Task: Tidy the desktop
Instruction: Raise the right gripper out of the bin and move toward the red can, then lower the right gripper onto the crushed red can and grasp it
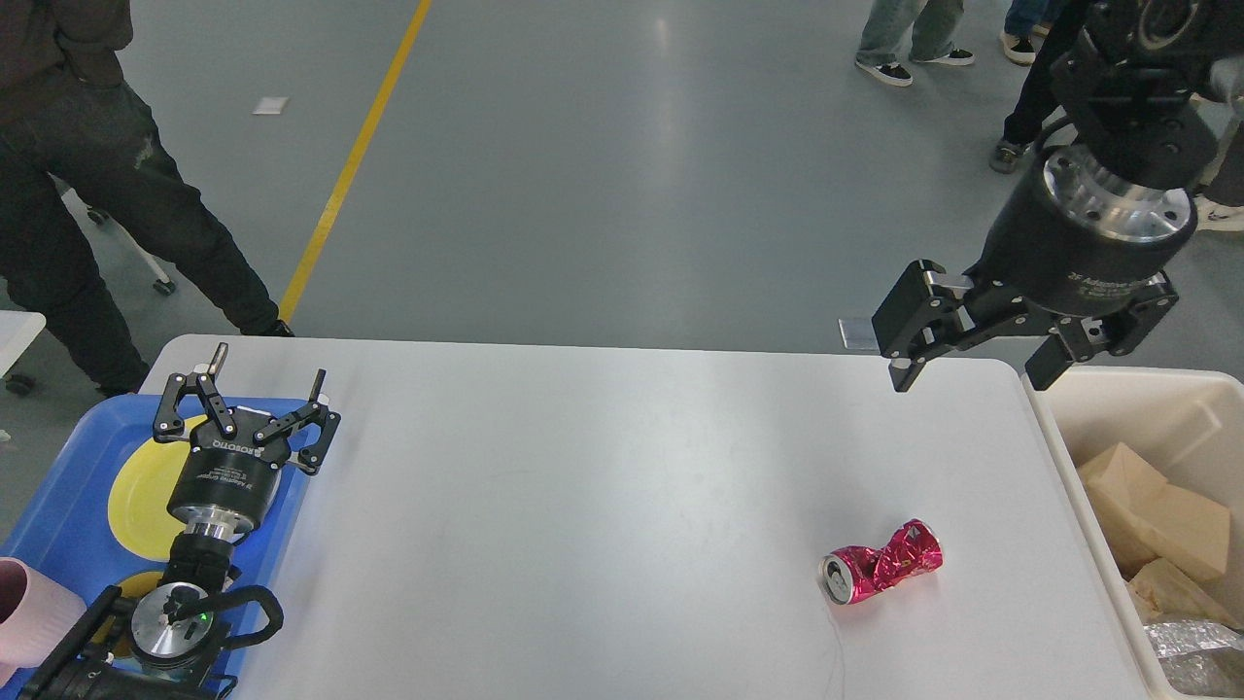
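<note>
The desktop is a white tabletop with rounded corners. A crushed red can lies on its side at the front right of it. My right gripper hangs open and empty above the desktop's far right corner, well above and behind the can. At the left edge my left gripper stands open over the blue tray, holding nothing.
The blue tray carries a yellow plate, and a pink cup sits at its near end. A cream bin with cardboard scraps and foil stands right of the desktop. People stand on the grey floor beyond.
</note>
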